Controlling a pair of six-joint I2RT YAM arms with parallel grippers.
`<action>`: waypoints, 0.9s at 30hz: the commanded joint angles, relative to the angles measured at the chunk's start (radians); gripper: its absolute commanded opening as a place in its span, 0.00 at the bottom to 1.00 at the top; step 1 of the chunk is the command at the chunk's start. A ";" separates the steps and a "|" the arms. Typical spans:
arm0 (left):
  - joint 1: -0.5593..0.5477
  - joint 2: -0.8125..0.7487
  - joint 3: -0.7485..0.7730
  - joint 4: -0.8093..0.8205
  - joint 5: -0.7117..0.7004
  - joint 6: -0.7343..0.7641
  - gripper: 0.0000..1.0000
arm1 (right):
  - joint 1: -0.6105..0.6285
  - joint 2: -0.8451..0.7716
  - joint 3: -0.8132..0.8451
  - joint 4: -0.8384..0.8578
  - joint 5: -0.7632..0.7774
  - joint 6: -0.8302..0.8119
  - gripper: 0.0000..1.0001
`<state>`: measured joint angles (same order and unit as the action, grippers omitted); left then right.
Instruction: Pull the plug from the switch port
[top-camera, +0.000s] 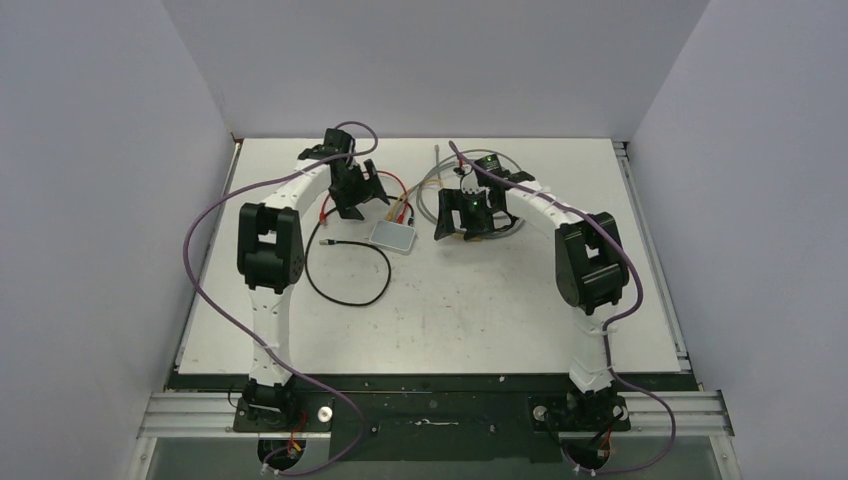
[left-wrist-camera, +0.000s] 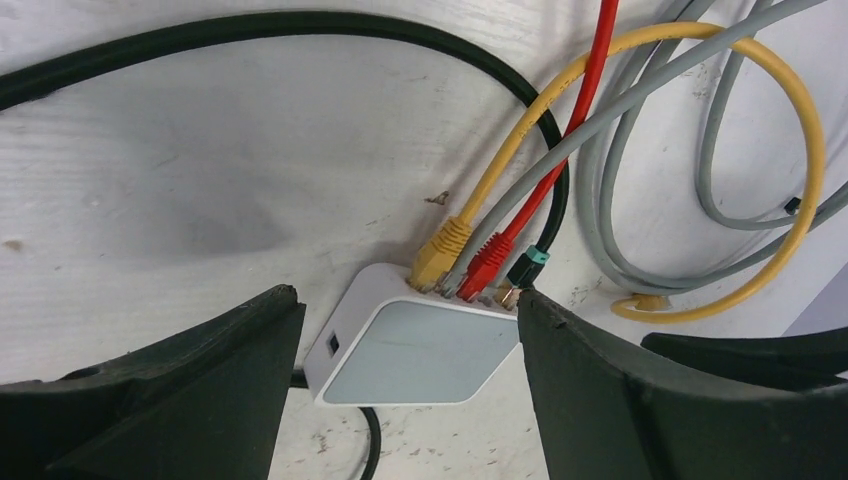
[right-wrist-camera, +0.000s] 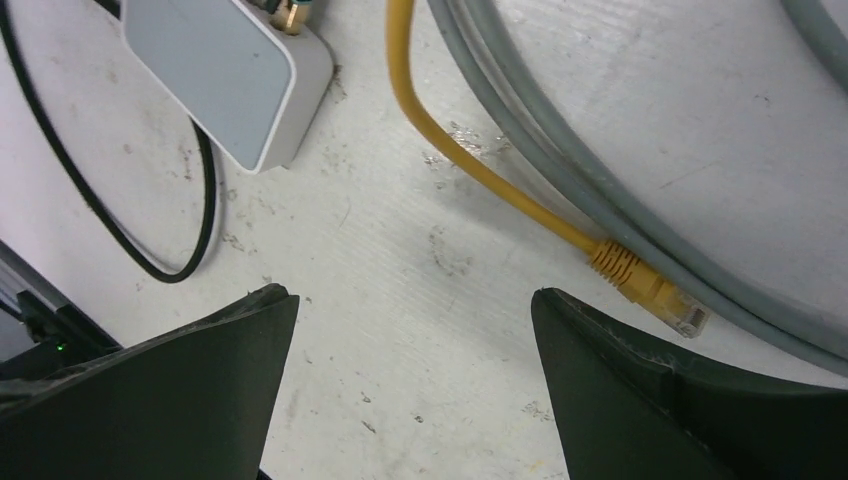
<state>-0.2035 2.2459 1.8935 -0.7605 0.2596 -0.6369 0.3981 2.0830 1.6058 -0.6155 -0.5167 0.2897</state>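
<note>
Your left gripper frames the near view, dark fingers moderately apart and gripping nothing. You have the switch lying flat on the table between them, the right finger just beside the black plug. Your left arm arches forward, wrist pointing down. Your right gripper hangs wide open and empty.

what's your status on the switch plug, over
left gripper open above switch. right gripper open, empty. yellow plug, red plug seated. grey cables crowd behind.
</note>
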 joint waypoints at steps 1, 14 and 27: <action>-0.030 0.061 0.098 -0.031 0.035 0.026 0.77 | -0.010 -0.074 -0.011 0.085 -0.080 0.026 0.90; -0.120 0.108 0.132 -0.022 0.074 0.024 0.74 | 0.019 -0.049 -0.005 0.169 -0.190 0.078 0.84; -0.163 -0.056 -0.093 0.090 0.029 -0.086 0.78 | 0.033 0.012 -0.013 0.276 -0.108 0.123 0.79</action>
<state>-0.3893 2.3142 1.8969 -0.7338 0.3099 -0.6621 0.4210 2.0754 1.5688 -0.4091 -0.6739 0.4065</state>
